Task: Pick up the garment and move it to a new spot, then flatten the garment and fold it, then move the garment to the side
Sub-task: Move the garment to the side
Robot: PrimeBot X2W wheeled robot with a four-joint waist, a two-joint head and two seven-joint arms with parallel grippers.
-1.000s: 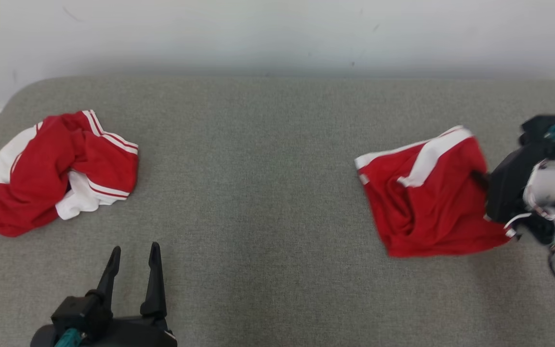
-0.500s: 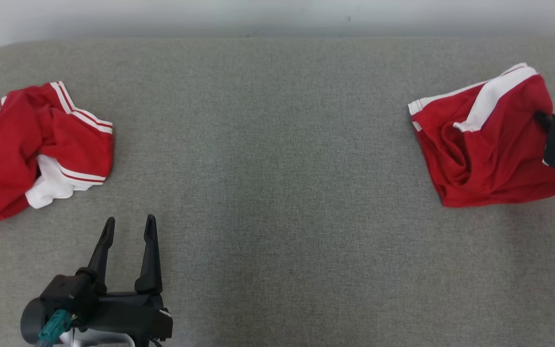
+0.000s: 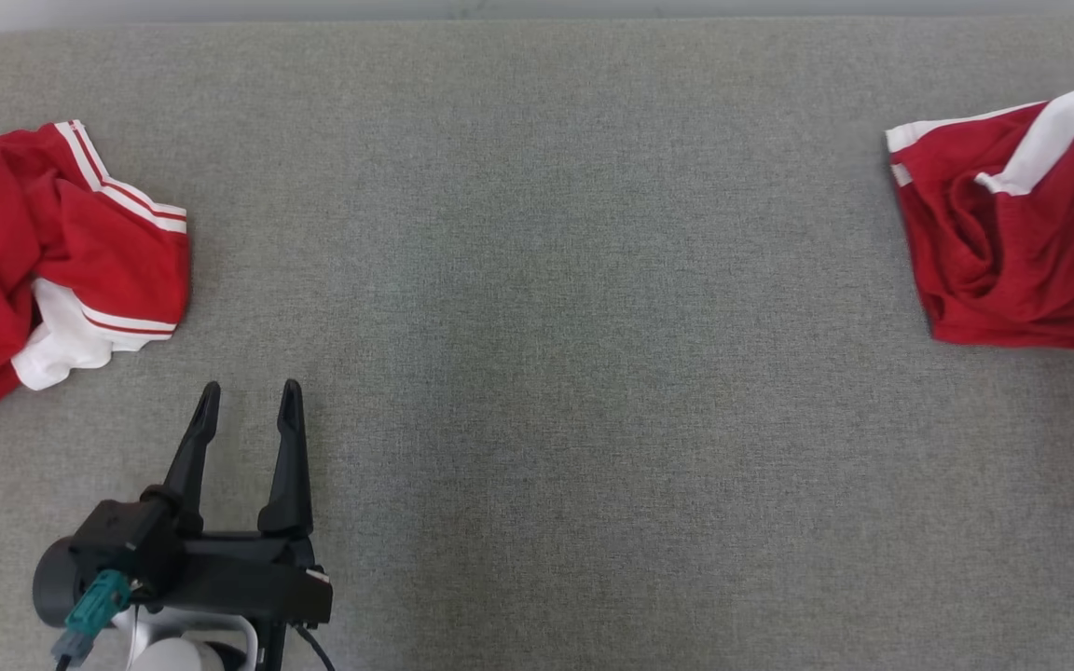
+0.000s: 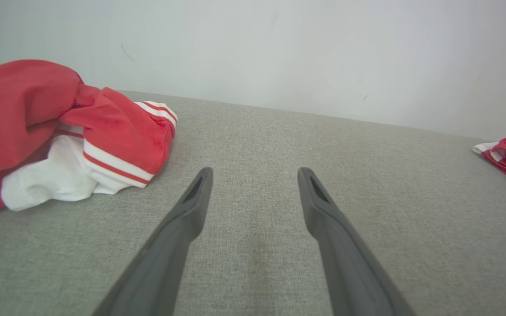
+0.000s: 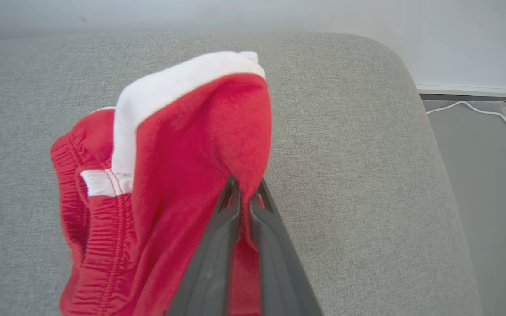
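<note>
Head view has tilted down since a sec ago: the wall is gone from the top, so most of the shift is the camera's. Even so, the gap between the two red heaps has widened more than a closer view explains. The shorts [image 3: 1012, 252] have gone further twd the robot's right, are now cut by the frame edge, and the right arm has left that view. Right wrist view: right gripper [image 5: 246, 183] clenched on a fold of the shorts, red cloth pinched between the fingers. The rest is bunched and trailing on the grey cushion [image 3: 537, 326], near its rounded right end. Left gripper [image 3: 249, 391] is spread wide, holding nothing, low over the cushion near the other red-and-white garment [image 3: 43, 242] but not touching it. Prob. the move-aside step — the shorts look bunched rather than neatly folded, so can't say the fold held.
</note>
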